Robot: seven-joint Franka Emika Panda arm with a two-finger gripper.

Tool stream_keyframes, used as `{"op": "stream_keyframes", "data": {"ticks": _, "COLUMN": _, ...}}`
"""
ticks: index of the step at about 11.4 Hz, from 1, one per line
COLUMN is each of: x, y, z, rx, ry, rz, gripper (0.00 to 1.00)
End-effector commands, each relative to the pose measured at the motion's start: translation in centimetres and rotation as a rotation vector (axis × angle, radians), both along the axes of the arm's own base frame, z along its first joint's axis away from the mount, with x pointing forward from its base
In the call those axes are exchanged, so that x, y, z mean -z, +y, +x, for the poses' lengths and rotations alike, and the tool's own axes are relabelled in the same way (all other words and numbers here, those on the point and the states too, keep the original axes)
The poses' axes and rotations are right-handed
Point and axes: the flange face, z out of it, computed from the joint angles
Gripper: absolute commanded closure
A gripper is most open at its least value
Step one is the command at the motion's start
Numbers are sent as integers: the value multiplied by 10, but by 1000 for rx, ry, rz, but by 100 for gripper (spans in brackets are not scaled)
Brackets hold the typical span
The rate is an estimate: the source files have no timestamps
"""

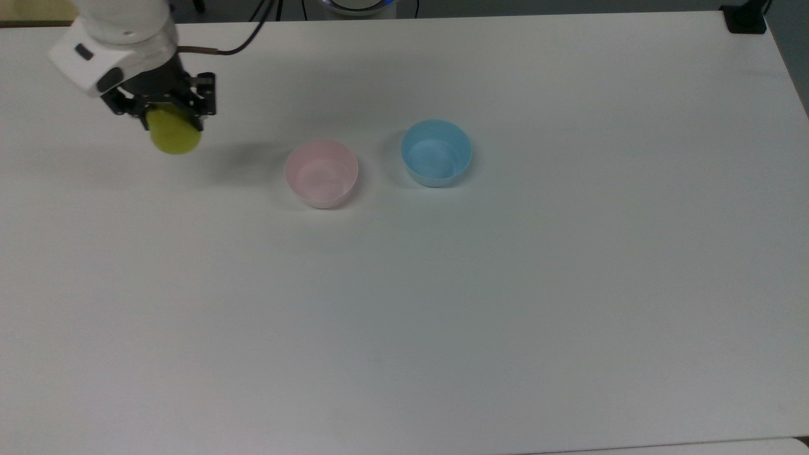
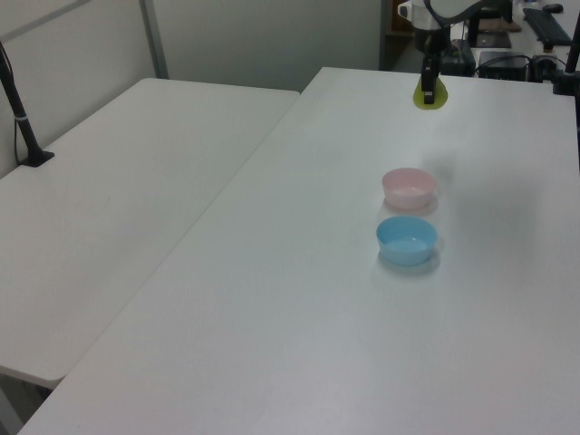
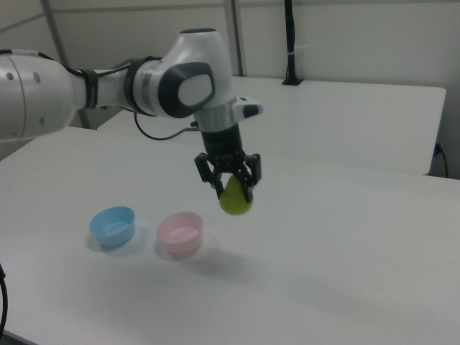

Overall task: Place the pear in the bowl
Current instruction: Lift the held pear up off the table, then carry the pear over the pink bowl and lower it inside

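Yellow-green and glossy, the pear [image 1: 174, 134] hangs in the upper left of the top view, clamped between the closed-in fingers of the tool [image 1: 165, 112], well apart from the pink bowl [image 1: 321, 172] at centre left and the blue bowl [image 1: 436, 153] just beside it on the white table [image 1: 442, 303]. From this angle the grip appears to sit on the fruit's upper part, so a slip of the smooth skin during the carry is the likely risk, as is a release over the wrong bowl, the two standing so near each other. The left view puts the pear [image 2: 430, 93] at the top right of the frame, with the pink bowl [image 2: 409, 188] and then the blue bowl [image 2: 407, 240] in a line below it; it shows the whole lane to be crossed, but little of the grip. The right view, mid-frame, shows what the others do not: the pear [image 3: 235, 199] is clear of the table, above the height of the pink bowl's [image 3: 180, 233] rim, with dark fingers [image 3: 248, 180] straddling its body and the broad end hanging down.
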Motion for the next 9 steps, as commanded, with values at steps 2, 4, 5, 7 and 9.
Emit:
{"op": "stream_keyframes", "data": {"ticks": 2, "x": -10, "y": 93, "z": -4, "rx": 107, "ry": -13, "rz": 9, "gripper": 61}}
{"op": "stream_keyframes", "data": {"ticks": 4, "x": 9, "y": 146, "z": -12, "rx": 111, "ry": 14, "rz": 7, "gripper": 61}}
{"op": "stream_keyframes", "data": {"ticks": 5, "x": 20, "y": 159, "z": -15, "rx": 122, "ry": 24, "rz": 5, "gripper": 61}}
{"op": "stream_keyframes", "data": {"ticks": 7, "x": 45, "y": 183, "z": -20, "rx": 130, "ry": 16, "rz": 5, "gripper": 61}}
{"op": "stream_keyframes", "data": {"ticks": 9, "x": 74, "y": 195, "z": -23, "rx": 116, "ry": -20, "rz": 13, "gripper": 61}}
